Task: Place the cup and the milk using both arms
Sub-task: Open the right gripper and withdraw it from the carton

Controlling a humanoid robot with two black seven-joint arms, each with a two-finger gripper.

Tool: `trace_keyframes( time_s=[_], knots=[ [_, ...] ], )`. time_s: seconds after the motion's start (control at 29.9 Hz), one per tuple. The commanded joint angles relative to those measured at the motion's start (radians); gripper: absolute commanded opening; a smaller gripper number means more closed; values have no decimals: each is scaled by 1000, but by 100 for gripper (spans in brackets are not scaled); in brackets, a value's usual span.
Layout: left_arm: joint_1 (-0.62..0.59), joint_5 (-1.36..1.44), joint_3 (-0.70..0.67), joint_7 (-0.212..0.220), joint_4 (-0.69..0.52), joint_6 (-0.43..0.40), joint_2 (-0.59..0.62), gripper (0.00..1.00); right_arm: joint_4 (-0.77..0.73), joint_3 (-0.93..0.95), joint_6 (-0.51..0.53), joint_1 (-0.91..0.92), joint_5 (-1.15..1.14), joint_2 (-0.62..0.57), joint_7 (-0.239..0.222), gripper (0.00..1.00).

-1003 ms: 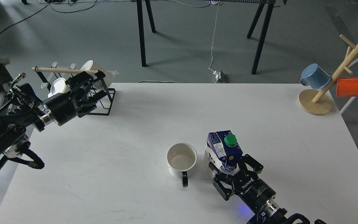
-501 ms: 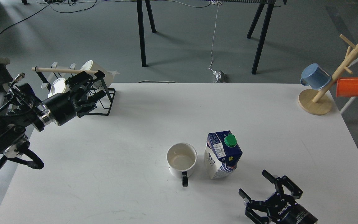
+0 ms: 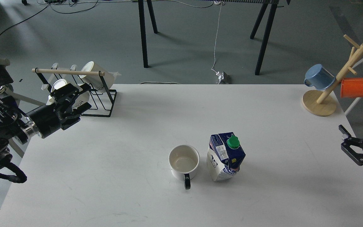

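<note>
Mug (image 3: pixel 184 162) and milk carton (image 3: pixel 226 156) sit side by side on the tabletop (image 3: pixel 137 132), looks placed; right pincer (image 3: pixel 350 146) open, left pincer (image 3: pixel 71 102) can't tell.

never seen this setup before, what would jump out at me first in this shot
The milk carton with its green cap stands upright near the middle of the white table, right beside a white cup with a black handle. At the far right corner a wooden mug tree carries a blue mug and an orange mug. Both grippers are off at the edges, left gripper by the black wire rack, right gripper open.
</note>
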Motion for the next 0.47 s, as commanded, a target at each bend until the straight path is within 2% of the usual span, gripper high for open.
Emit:
trace_keyframes(
  time_s=[0.0,0.13,0.43],
  knots=[
    [21,-9,-7,0,0,0,11,89,-132,-150,0,219,0,-27,-2,100],
    [25,-38,-7,0,0,0,17,89,-194,-224,0,306,0,-24,-2,100],
    [18,-87,-33,0,0,0,42,92,-214,-249,0,307,-8,-13,1,100]
  ],
)
